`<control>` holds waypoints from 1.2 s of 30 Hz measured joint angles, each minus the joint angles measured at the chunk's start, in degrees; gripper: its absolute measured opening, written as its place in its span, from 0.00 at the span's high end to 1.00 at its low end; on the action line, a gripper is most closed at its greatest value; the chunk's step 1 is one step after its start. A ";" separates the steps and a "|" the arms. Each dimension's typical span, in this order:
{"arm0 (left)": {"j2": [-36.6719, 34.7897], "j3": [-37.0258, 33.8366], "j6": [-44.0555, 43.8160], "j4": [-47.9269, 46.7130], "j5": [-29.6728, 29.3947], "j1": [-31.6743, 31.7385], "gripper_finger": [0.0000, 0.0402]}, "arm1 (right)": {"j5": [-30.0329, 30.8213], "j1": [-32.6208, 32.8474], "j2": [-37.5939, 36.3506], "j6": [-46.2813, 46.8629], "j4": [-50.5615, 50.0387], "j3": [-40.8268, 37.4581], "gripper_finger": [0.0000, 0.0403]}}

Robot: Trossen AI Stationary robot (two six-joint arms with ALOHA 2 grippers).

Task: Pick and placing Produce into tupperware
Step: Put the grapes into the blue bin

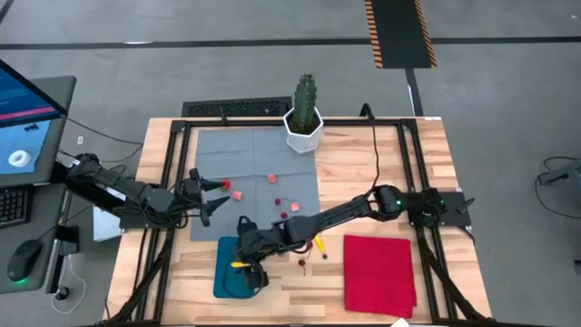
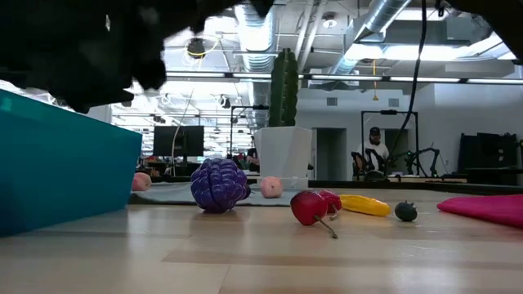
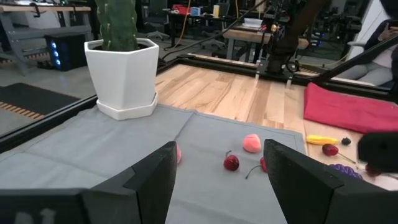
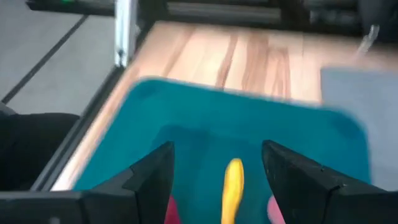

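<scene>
The teal tupperware (image 1: 224, 274) stands at the near left of the table. My right gripper (image 1: 251, 269) hangs over it, open, its fingers on either side of a yellow produce piece (image 4: 233, 185) without touching it. That piece shows over the tupperware's floor (image 4: 249, 124), with a red bit (image 4: 170, 211) and a pink bit (image 4: 271, 208) beside it. More produce lies outside: pink pieces (image 1: 238, 193) and cherries (image 1: 282, 208) on the grey mat (image 1: 245, 154), a purple grape bunch (image 2: 218, 185), a yellow piece (image 1: 320, 243). My left gripper (image 1: 211, 195) waits open at the mat's left edge.
A cactus in a white pot (image 1: 304, 113) stands at the mat's far edge. A red cloth (image 1: 379, 272) lies at the near right. Dark frame rails (image 1: 168, 182) run along the table's sides. Bare wood (image 1: 300, 291) shows between the tupperware and the cloth.
</scene>
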 joint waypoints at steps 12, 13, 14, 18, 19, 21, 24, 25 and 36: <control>0.01 -0.03 -0.60 0.01 -0.04 0.00 0.43 | 2.38 0.67 -13.17 -5.66 -10.72 0.13 0.34; 0.00 -0.03 -0.61 0.00 -0.04 -0.02 0.43 | 2.36 0.51 -14.29 -5.51 -11.89 0.13 0.34; 0.02 -0.03 -0.61 -0.01 -0.04 0.00 0.43 | 2.39 0.34 -15.29 -5.51 -12.85 0.15 0.34; 0.00 -0.03 -0.63 0.00 -0.04 -0.02 0.43 | 2.93 -0.30 -19.59 -5.20 -17.12 0.07 0.34; 0.02 -0.03 -0.63 -0.01 -0.04 -0.02 0.43 | 3.21 -0.49 -20.93 -4.98 -18.48 0.09 0.34; 0.01 -0.03 -0.63 -0.01 -0.04 -0.02 0.43 | 3.19 -0.88 -23.89 -3.75 -21.10 -0.17 0.34; 0.02 -0.03 -1.19 -0.07 0.12 -0.02 0.43 | 3.76 -0.53 -28.42 -2.44 -24.32 -1.78 0.34; 0.00 -0.03 -1.47 -0.07 0.30 -0.02 0.43 | 4.10 -0.04 -29.57 -2.20 -24.99 -2.30 0.34; 0.02 -0.03 -1.53 -0.16 0.81 -0.02 0.43 | 18.57 7.59 -49.87 -0.26 -17.27 -19.88 0.34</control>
